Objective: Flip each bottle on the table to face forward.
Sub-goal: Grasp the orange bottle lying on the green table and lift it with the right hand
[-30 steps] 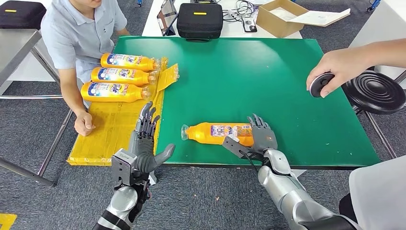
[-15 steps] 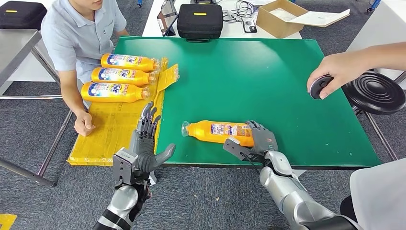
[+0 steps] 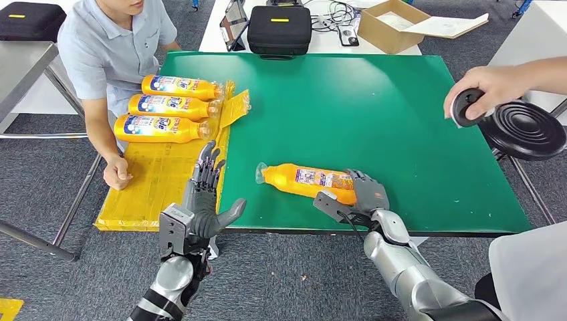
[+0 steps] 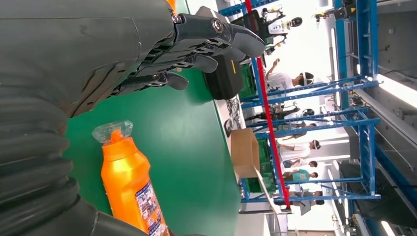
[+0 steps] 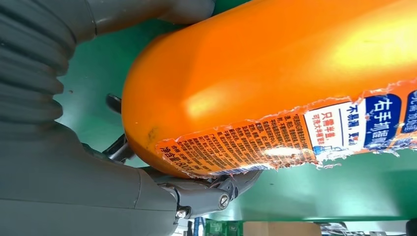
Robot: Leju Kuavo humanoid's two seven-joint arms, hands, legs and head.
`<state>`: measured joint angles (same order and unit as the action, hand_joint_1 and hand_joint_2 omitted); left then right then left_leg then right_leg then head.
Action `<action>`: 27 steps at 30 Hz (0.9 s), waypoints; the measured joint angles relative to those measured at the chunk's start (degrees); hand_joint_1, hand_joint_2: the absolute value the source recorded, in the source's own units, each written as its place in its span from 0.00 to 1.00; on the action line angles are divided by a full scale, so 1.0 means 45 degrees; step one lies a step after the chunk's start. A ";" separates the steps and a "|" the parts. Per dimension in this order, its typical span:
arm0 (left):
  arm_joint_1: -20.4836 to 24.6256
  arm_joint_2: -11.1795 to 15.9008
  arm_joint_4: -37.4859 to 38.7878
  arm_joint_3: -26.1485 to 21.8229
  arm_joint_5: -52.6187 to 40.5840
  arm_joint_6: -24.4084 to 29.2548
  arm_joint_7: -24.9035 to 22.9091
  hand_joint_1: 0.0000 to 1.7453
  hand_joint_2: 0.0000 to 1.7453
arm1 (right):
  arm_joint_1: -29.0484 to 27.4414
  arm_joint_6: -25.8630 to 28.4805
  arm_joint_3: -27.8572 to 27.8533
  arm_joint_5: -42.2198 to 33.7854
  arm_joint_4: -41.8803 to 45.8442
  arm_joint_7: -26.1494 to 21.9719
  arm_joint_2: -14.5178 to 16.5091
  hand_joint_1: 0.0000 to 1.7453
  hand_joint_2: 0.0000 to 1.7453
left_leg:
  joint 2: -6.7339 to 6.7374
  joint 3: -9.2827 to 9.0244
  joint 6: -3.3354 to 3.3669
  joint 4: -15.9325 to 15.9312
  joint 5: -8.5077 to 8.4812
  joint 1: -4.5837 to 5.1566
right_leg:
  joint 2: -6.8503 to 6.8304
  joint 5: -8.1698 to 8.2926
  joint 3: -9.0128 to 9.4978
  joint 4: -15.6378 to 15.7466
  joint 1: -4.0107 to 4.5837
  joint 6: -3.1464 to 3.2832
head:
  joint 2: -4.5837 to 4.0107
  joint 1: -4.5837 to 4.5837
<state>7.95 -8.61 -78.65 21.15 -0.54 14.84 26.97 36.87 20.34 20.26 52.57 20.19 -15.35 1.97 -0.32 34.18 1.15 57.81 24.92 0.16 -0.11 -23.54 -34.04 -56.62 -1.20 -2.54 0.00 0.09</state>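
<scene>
The right robot hand (image 3: 366,194) grasps the base end of the orange bottle (image 3: 306,182), fingers curled over its top and thumb on the near side; the right wrist view shows that base (image 5: 255,93) cradled between thumb and fingers, its torn small-print label facing the camera; the bottle lies on its side on the green surface (image 3: 374,114) near the front edge, its clear cap pointing toward the robot's left and slightly away; the left robot hand (image 3: 204,197) is released, held upright with fingers straight and thumb spread, at the seam between the green surface and the yellow cardboard (image 3: 150,180), well apart from the bottle; 3 more orange bottles (image 3: 170,107) lie side by side on the cardboard's far part, blue labels up; a seated person rests a hand (image 3: 117,172) on the cardboard; at the right, another person's hand (image 3: 491,87) holds a dark round object (image 3: 463,107) above a black stool (image 3: 525,127)
</scene>
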 joint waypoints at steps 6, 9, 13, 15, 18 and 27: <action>0.0008 -0.0011 0.0016 -0.0133 0.0239 0.0296 0.0249 0.00 1.00 | -0.0060 -0.0349 -0.0567 -0.1716 0.0000 -0.1451 0.0025 1.00 1.00 | 0.0001 -0.0009 0.0000 0.0000 0.0000 0.0000 | 0.0000 0.0000 0.0015 0.0000 0.0000 0.0000 | 0.0000 -0.0004; -0.0092 -0.0139 -0.0027 -0.0448 0.0405 0.1198 0.0772 0.00 1.00 | -0.0342 -0.0356 -0.1449 -0.3272 0.0080 -0.3232 0.0224 1.00 1.00 | 0.0008 -0.0002 0.0001 0.0000 0.0005 0.0000 | 0.0005 0.0001 0.0009 -0.0002 0.0002 0.0000 | 0.0000 -0.0003; -0.0269 -0.0428 -0.0306 -0.0980 0.0674 0.2527 0.1450 0.00 1.00 | -0.0850 -0.0363 -0.2476 -0.4651 0.0534 -0.4772 0.0726 1.00 1.00 | -0.0004 0.0017 -0.0002 -0.0001 0.0004 -0.0003 | 0.0003 -0.0001 -0.0010 -0.0003 0.0010 0.0001 | 0.0000 0.0000; -0.0372 -0.0516 -0.0495 -0.1221 0.0866 0.2776 0.1545 0.00 1.00 | -0.1055 -0.0370 -0.2816 -0.5089 0.0864 -0.5126 0.0966 1.00 1.00 | -0.0014 0.0031 -0.0005 -0.0001 0.0002 -0.0009 | 0.0000 -0.0003 -0.0022 -0.0005 0.0013 0.0002 | 0.0000 0.0001; -0.0525 -0.0562 -0.0741 -0.1478 0.1144 0.2856 0.1517 0.00 1.00 | -0.1356 -0.0444 -0.3140 -0.5752 0.1480 -0.5382 0.1218 1.00 1.00 | -0.0008 0.0040 -0.0005 -0.0003 0.0003 -0.0017 | 0.0001 -0.0003 -0.0031 -0.0006 0.0013 0.0002 | 0.0000 0.0000; -0.0838 -0.0554 -0.0957 -0.1789 0.1492 0.2532 0.1264 0.00 1.00 | -0.1963 -0.0517 -0.3302 -0.6426 0.2833 -0.5472 0.1472 1.00 1.00 | -0.0010 0.0052 -0.0002 -0.0003 0.0004 -0.0003 | 0.0001 -0.0004 -0.0039 -0.0004 0.0000 0.0002 | 0.0000 -0.0002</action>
<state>4.18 -11.10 -82.96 13.10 6.18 26.23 32.66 28.04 18.01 5.40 23.65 32.94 -39.98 8.60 -0.37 34.41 1.14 57.80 24.94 0.15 -0.11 -23.55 -34.21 -56.63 -1.20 -2.53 0.00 0.08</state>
